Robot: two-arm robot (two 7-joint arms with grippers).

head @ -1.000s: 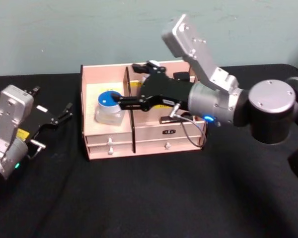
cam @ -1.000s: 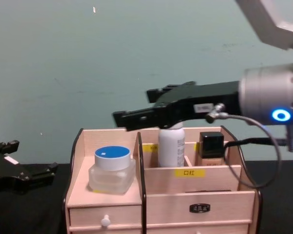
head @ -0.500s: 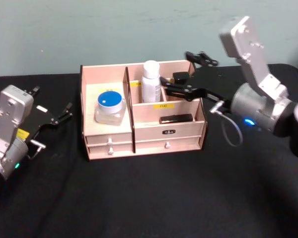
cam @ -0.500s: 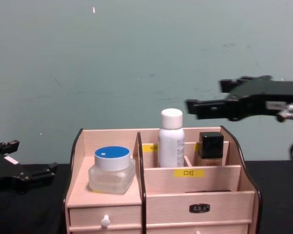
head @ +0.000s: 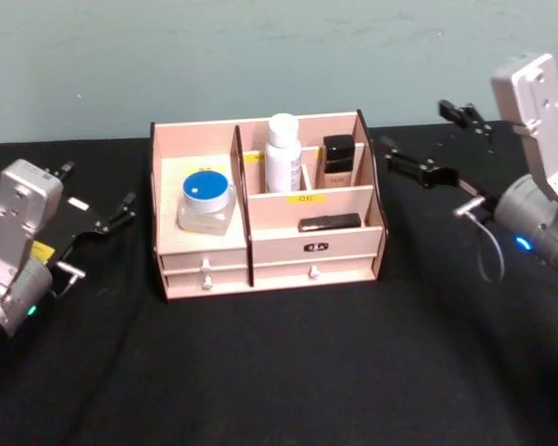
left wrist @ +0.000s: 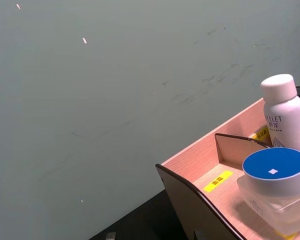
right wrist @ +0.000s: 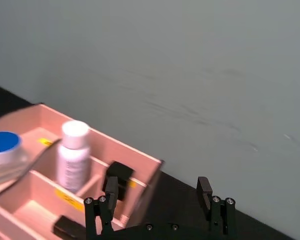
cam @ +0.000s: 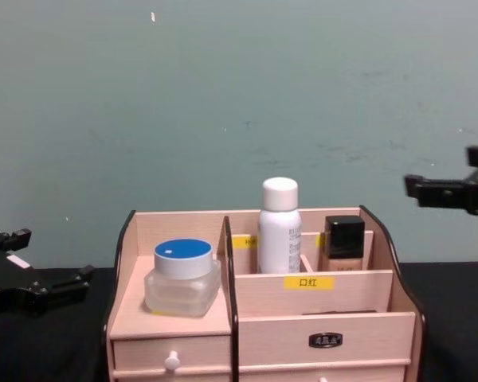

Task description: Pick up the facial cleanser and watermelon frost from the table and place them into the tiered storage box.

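The tiered storage box (head: 288, 249) stands mid-table on the black cloth. A glass jar with a blue lid (head: 206, 199) sits on its left shelf. A white bottle (head: 282, 151) stands upright in a back compartment. I cannot tell which is the facial cleanser and which the watermelon frost. My right gripper (head: 415, 132) hangs open and empty in the air, to the right of the box and apart from it; the right wrist view shows its fingers (right wrist: 105, 201) spread wide. My left gripper (head: 98, 190) is parked open at the far left.
Beside the white bottle (cam: 280, 225) stands a dark-capped bottle (cam: 342, 242), and a flat black item (head: 328, 222) lies on the middle tier. Two rows of drawers with white knobs (head: 205, 267) face me. A teal wall rises behind.
My right gripper has drawn back from above the jar, moving rightward past the box edge, open the whole time. The jar stays on the left shelf. The left arm is still.
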